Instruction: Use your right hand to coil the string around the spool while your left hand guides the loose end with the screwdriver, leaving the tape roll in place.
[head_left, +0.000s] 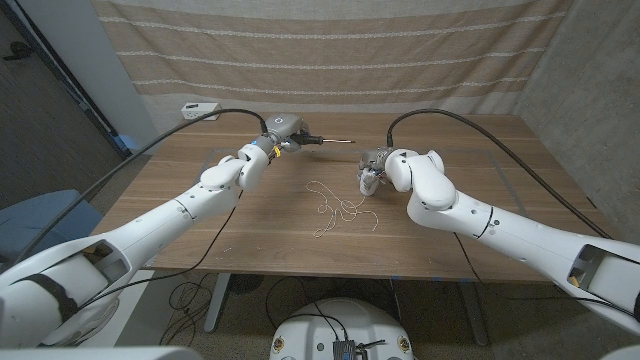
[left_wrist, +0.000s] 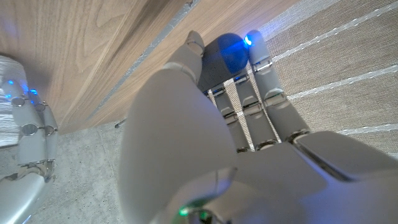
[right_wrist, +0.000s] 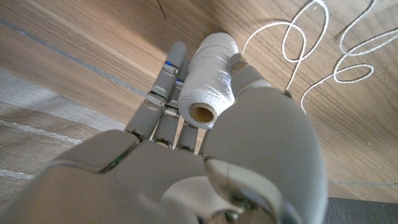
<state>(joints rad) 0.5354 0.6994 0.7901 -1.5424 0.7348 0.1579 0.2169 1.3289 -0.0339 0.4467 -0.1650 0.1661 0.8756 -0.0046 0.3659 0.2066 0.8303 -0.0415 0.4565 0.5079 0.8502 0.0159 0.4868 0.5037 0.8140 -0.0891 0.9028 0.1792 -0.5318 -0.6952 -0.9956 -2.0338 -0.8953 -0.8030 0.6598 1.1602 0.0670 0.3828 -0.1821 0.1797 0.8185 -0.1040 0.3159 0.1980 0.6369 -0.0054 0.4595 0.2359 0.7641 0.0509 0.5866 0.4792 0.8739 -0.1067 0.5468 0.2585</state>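
My left hand (head_left: 282, 134) grips a screwdriver (head_left: 328, 141) by its black handle (left_wrist: 226, 52); the thin shaft points toward my right hand, a little above the wood. My right hand (head_left: 374, 172) holds a white spool (right_wrist: 208, 79) wound with string between thumb and fingers. From the spool the loose white string (head_left: 340, 207) trails onto the wooden table (head_left: 250, 230) in tangled loops (right_wrist: 323, 56) near the middle. The screwdriver tip stays clear of the string. In the left wrist view my right hand (left_wrist: 30, 127) shows off to one side.
A small white object (head_left: 195, 108) lies at the table's back left edge. A striped cloth (head_left: 330, 50) hangs behind the table. Black cables (head_left: 470, 125) arc over both arms.
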